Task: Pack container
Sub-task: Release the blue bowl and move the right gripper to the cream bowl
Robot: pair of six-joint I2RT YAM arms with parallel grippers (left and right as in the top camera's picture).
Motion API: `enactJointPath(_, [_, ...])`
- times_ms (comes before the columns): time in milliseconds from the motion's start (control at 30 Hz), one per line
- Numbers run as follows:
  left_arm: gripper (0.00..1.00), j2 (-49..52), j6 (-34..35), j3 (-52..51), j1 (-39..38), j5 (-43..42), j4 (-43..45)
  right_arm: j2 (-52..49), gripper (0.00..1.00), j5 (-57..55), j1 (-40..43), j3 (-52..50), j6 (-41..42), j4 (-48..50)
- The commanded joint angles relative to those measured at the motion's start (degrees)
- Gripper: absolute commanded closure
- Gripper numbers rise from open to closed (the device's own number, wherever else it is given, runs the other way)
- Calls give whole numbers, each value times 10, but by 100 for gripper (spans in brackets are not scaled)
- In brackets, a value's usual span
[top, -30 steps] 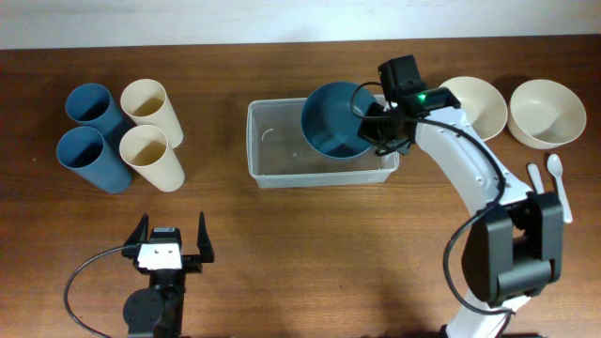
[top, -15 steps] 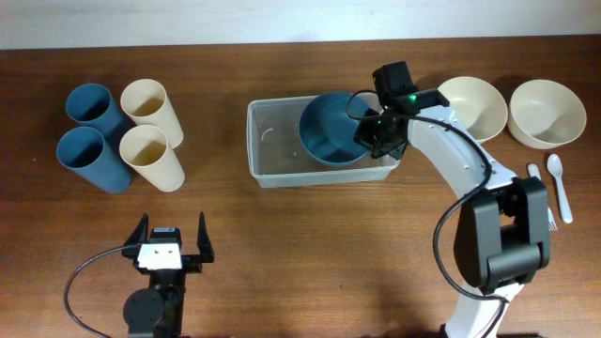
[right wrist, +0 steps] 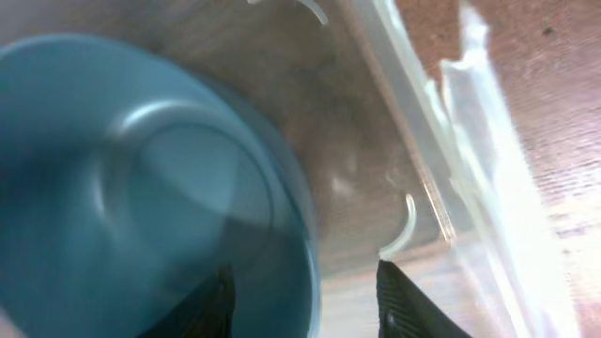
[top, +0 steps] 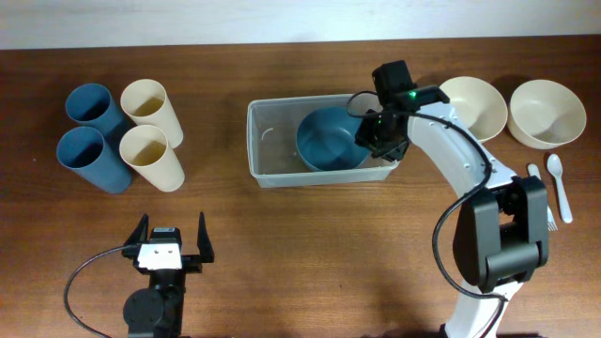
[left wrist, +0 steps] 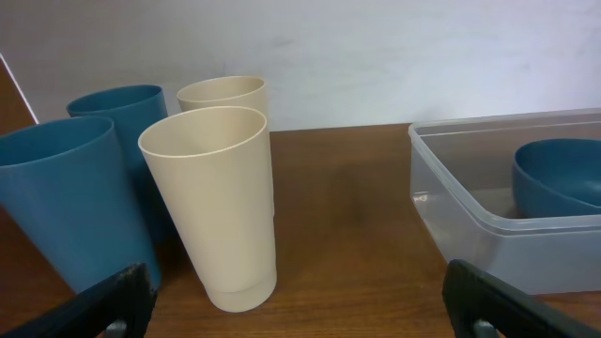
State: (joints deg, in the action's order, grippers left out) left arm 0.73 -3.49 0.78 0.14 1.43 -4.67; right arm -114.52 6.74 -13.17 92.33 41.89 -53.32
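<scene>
1. The container (top: 274, 150) sits on the table (top: 310, 244) just past centre, its long sides running 9 to 3 o'clock. A blue bowl (top: 327, 141) lies near its middle, slightly toward 3 o'clock, and only the 9 o'clock end is bare.
2. The right pincer (top: 376, 133) is over the 3 o'clock wall, its fingers (right wrist: 399, 296) astride the bowl's rim, one inside and one outside. The wrist view is blurred, but they are opening, letting go of the rim.
3. The left pincer (top: 171, 233) hangs at 7 o'clock of the container, well apart from it, jaws wide and holding nothing.
4. Four cups (top: 144, 101) stand at 9 o'clock and two cream bowls (top: 474, 105) at 3 o'clock, all outside the container.
5. Its thin clear walls suggest the container is light, slightly flexible and slick, so a nudge would probably make it skid.
6. If it must be moved, the rim at the middle of a short wall looks like the best hold, since a corner grip would likely twist it.
</scene>
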Motion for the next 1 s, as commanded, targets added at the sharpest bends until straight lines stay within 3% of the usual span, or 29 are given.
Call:
enactJointPath(0, [1,-4,-7,-2,3,-8,-1,1,52,-33,-2,83,-18,-40])
enactJointPath(167, [1,-4,-7,-2,3,-8,-1,1,30,-47,-2,200,-55,-121])
enactJointPath(233, [1,-4,-7,-2,3,-8,-1,1,14,-51,1,238,-68,-144])
enactJointPath(267, [0,-4,-7,-2,3,-8,-1,1,1,-61,7,264,-76,-165])
enactJointPath(533, [1,-4,-7,-2,3,-8,-1,0,1,-103,126,336,-49,-256])
enactJointPath(733, [0,-4,-7,-2,3,-8,-1,-3,1,-100,226,279,22,-257])
enactJointPath(967, [1,-4,-7,-2,3,-8,-1,-3,1,-95,273,185,28,-186])
